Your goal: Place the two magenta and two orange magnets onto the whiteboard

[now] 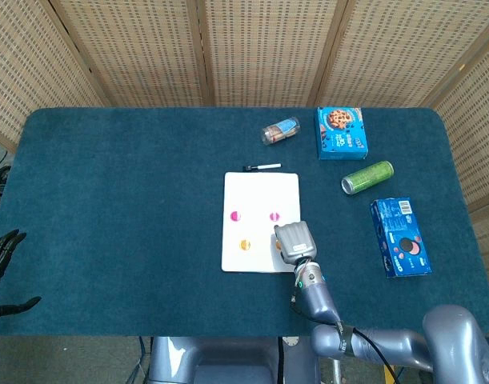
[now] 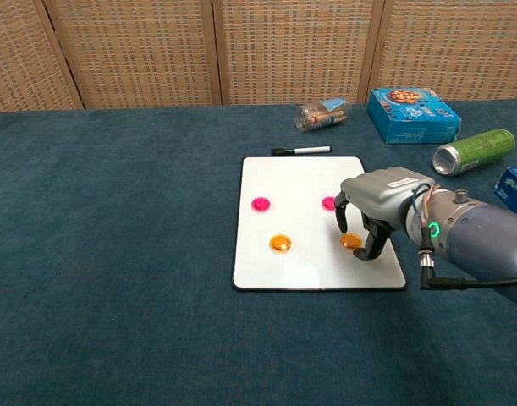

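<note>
A white rectangular whiteboard (image 2: 309, 190) with a thin dark frame lies flat on the blue-carpeted table (image 2: 114, 254). On it sit four small round glossy magnets: a left magenta magnet (image 2: 261, 204) and a right magenta magnet (image 2: 328, 203) in the far row, a left orange magnet (image 2: 280, 244) and a right orange magnet (image 2: 351, 242) in the near row. The grey right hand (image 2: 378, 207) arches over the whiteboard's near right part, fingers (image 2: 375, 241) apart beside the right orange magnet, gripping nothing. The black left hand (image 1: 0, 272), well left of the whiteboard, shows spread fingers.
</note>
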You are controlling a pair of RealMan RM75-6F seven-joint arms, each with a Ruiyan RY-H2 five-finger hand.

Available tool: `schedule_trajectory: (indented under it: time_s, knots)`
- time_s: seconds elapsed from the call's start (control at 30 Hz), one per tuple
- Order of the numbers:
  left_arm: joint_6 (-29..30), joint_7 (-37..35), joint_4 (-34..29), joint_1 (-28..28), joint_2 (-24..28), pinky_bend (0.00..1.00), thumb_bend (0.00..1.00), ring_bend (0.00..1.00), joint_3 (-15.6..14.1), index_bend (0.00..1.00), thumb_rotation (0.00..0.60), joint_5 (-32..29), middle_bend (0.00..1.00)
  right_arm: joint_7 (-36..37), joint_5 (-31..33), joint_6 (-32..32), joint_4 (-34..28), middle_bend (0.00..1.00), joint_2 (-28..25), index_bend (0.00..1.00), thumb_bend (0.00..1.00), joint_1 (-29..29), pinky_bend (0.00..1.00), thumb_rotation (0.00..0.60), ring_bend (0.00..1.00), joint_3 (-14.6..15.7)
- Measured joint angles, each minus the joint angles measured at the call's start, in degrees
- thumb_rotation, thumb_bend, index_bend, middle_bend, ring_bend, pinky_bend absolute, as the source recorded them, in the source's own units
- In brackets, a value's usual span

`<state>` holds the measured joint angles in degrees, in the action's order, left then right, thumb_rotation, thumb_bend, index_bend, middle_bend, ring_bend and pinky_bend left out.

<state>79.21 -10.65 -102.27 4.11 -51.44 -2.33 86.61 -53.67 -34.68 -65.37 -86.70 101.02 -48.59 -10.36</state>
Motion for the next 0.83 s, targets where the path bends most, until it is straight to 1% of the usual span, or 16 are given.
schedule_trajectory:
  time_s: [0.17, 0.27, 0.37, 0.47, 0.5, 0.57, 0.63, 0.67, 0.7, 0.73, 0.77, 0.8, 0.83]
  knots:
    - [-0.05, -0.12, 0.0, 0.03, 0.03, 0.0, 0.02, 0.0, 0.02, 0.0, 0.6, 0.0, 0.0, 0.64, -0.48, -0.38, -0.93, 0.99, -0.38, 0.39, 0.35, 0.1, 1.0, 0.6, 1.0, -0.16]
    - [-0.03, -0.27, 0.07, 0.02, 0.07, 0.0, 0.02, 0.0, 0.02, 0.0, 0.6, -0.02, 0.0, 1.1, -1.28, -1.03, -3.16, 0.99, -1.55, 0.39, 0.35, 0.29, 1.0, 0.6, 1.0, -0.42]
    - [-0.03, -0.48, 0.12, 0.03, 0.12, 0.0, 0.02, 0.0, 0.05, 0.0, 0.6, -0.02, 0.0, 1.93, -2.88, -2.07, -6.87, 0.99, -3.61, 0.39, 0.35, 0.75, 1.0, 0.6, 1.0, -0.68]
    - [0.23, -0.85, 0.16, -0.07, 0.25, 0.0, 0.02, 0.0, 0.01, 0.0, 0.6, 0.19, 0.0, 3.62, -5.66, -3.4, -11.7, 0.97, -6.74, 0.39, 0.35, 1.75, 1.0, 0.6, 1.0, -0.78]
    - [0.39, -0.97, 0.17, -0.13, 0.3, 0.0, 0.02, 0.0, 0.01, 0.0, 0.6, 0.27, 0.0, 4.7, -7.3, -4.02, -13.74, 0.96, -8.32, 0.39, 0.35, 2.4, 1.0, 0.6, 1.0, -0.71]
    - [0.9, -1.29, 0.26, -0.34, 0.36, 0.0, 0.02, 0.0, -0.02, 0.0, 0.6, 0.53, 0.0, 6.81, -10.37, -5.04, -16.32, 0.91, -10.81, 0.39, 0.35, 3.67, 1.0, 0.6, 0.95, -0.38]
    - [1.47, -1.57, 0.36, -0.57, 0.38, 0.0, 0.02, 0.0, -0.06, 0.0, 0.6, 0.93, 0.0, 9.93, -14.89, -6.49, -18.58, 0.79, -13.7, 0.39, 0.34, 5.56, 1.0, 0.6, 0.81, 0.35]
    - [1.74, -1.64, 0.4, -0.67, 0.38, 0.0, 0.02, 0.0, -0.09, 0.0, 0.6, 1.15, 0.0, 11.45, -17.09, -7.2, -19.31, 0.73, -14.94, 0.39, 0.33, 6.47, 0.98, 0.6, 0.76, 0.78]
    - [2.04, -1.66, 0.44, -0.78, 0.38, 0.0, 0.02, 0.0, -0.12, 0.0, 0.6, 1.39, 0.0, 13.69, -20.26, -8.31, -20.04, 0.63, -16.63, 0.39, 0.31, 7.82, 0.91, 0.6, 0.66, 1.47]
    - [2.48, -1.65, 0.52, -0.95, 0.34, 0.0, 0.02, 0.0, -0.17, 0.0, 0.6, 1.73, 0.0, 15.58, -22.81, -9.29, -20.41, 0.52, -17.91, 0.38, 0.28, 8.94, 0.78, 0.6, 0.53, 2.09]
    - [2.83, -1.59, 0.59, -1.07, 0.27, 0.0, 0.02, 0.0, -0.2, 0.0, 0.6, 1.98, 0.0, 17.68, -25.49, -10.36, -20.63, 0.44, -19.2, 0.37, 0.26, 10.13, 0.67, 0.6, 0.42, 2.78]
    - [3.17, -1.48, 0.67, -1.2, 0.19, 0.0, 0.02, 0.0, -0.21, 0.0, 0.6, 2.18, 0.0, 20.8, -29.13, -12.0, -20.71, 0.34, -20.93, 0.35, 0.2, 11.85, 0.54, 0.6, 0.3, 3.77]
    - [3.59, -1.27, 0.75, -1.36, 0.05, 0.0, 0.02, 0.0, -0.22, 0.0, 0.6, 2.41, 0.0, 23.3, -31.87, -13.35, -20.62, 0.24, -22.24, 0.3, 0.12, 13.23, 0.4, 0.6, 0.16, 4.59]
